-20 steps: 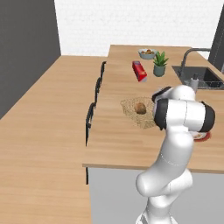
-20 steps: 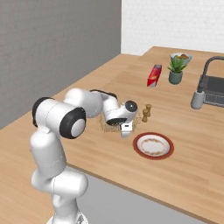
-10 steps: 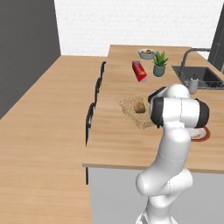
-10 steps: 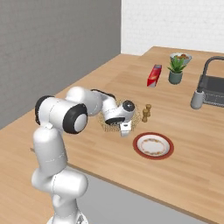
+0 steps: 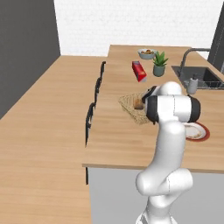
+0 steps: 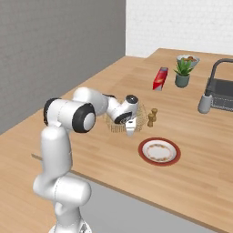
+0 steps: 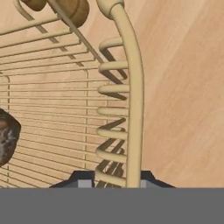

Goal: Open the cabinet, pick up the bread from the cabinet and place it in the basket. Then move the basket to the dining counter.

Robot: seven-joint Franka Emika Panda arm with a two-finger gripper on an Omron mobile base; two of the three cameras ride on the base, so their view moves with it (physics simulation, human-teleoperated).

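The tan wire basket [image 5: 129,105] rests on the wood-topped dining counter [image 5: 113,144], with the small brown bread [image 5: 139,104] lying inside it. In the hand view the bread [image 7: 6,136] sits at the left on the basket floor, and the basket's rim and looped side wall [image 7: 131,100] run down between my two fingertips. My gripper [image 6: 130,129] is lowered onto the near-right edge of the basket [image 6: 113,126] and is shut on that rim. My forearm hides part of the basket in both base views.
Two small brown shakers [image 6: 152,117] stand just beyond the basket. A red-rimmed plate [image 6: 159,151] lies to its right. Further back are a red box [image 5: 139,71], a potted plant [image 5: 159,64], a bowl [image 5: 147,53], a soap bottle [image 5: 191,84] and the sink [image 5: 201,76]. Dark stools [image 5: 92,113] line the counter's left edge.
Almost nothing differs. My elbow has swung slightly, while the basket has shifted a little further back on the counter with my gripper still at its rim.
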